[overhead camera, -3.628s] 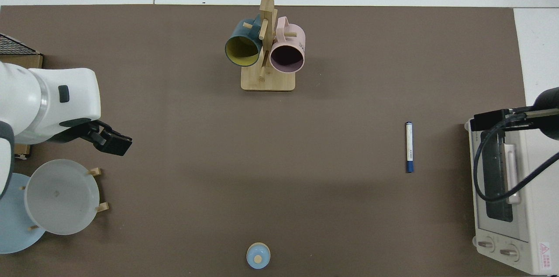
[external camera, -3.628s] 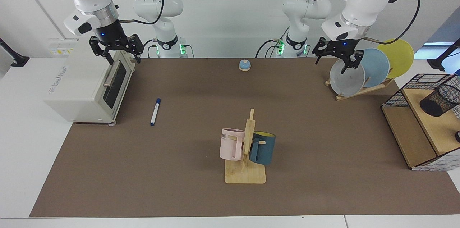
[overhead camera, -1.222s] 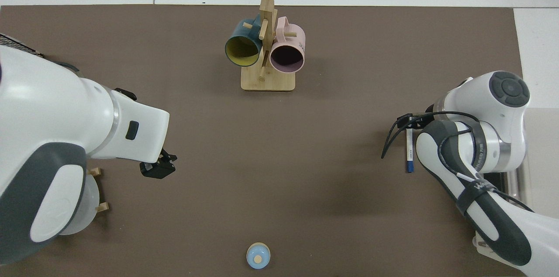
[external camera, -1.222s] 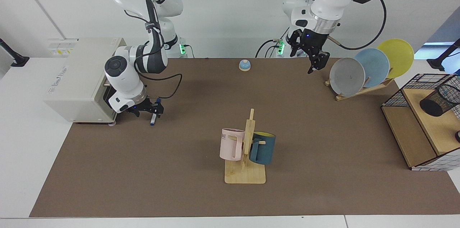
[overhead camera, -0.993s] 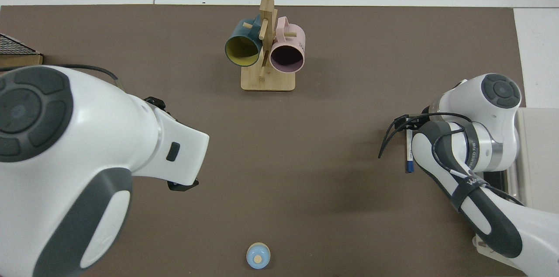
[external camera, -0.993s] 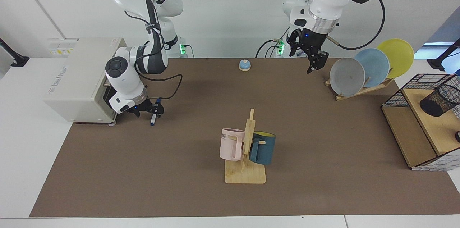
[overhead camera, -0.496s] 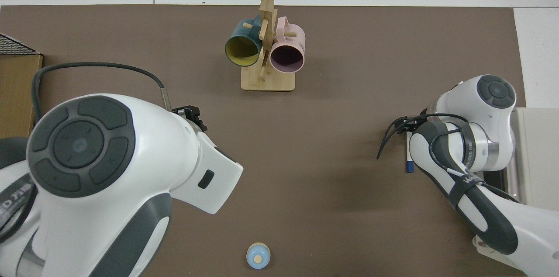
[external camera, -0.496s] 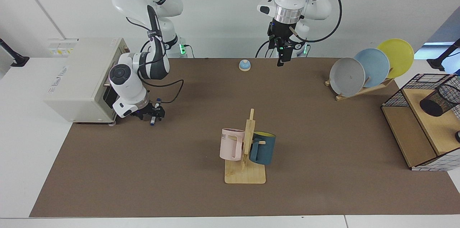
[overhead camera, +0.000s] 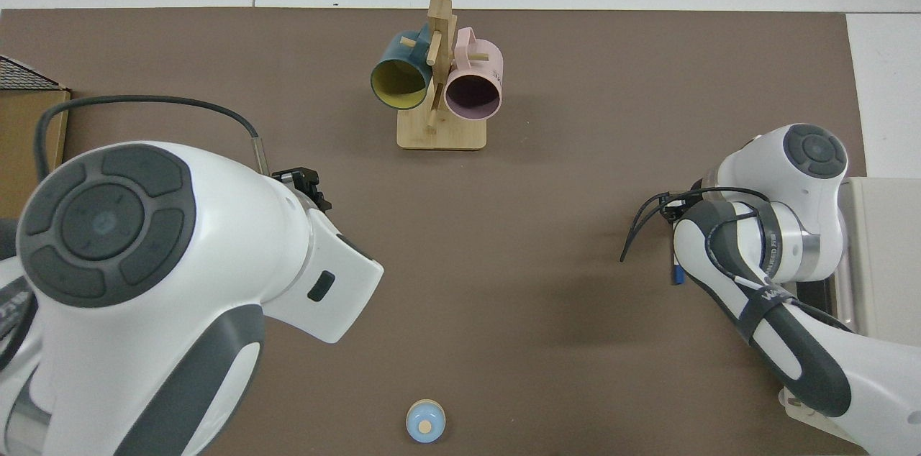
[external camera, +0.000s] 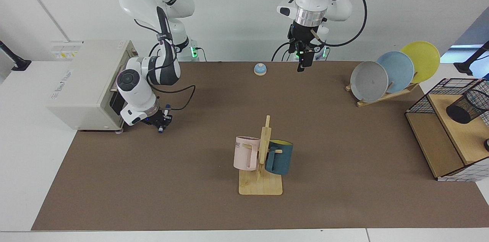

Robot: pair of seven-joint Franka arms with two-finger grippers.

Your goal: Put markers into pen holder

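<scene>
The marker (external camera: pixel 161 130) lies on the brown mat in front of the toaster oven, white-barrelled with blue ends. My right gripper (external camera: pixel 163 121) is down over its middle, shut on the barrel, so only the two ends show. From above, the right arm covers all but the blue tip of the marker (overhead camera: pixel 676 273). My left gripper (external camera: pixel 301 65) hangs above the mat's back edge, right of the bell, holding nothing. The pen holder (external camera: pixel 468 106), a black mesh cup, lies tilted on the wooden shelf at the far right.
A toaster oven (external camera: pixel 88 81) stands just left of the right gripper. A mug tree (external camera: pixel 261 158) with pink and teal mugs is mid-table. A blue bell (external camera: pixel 260 68), a plate rack (external camera: pixel 386 74) and a black wire basket frame (external camera: pixel 439 93) are also there.
The right arm came down from over the oven to the marker and its fingers narrowed around it. The left arm swung from the plate rack to near the bell.
</scene>
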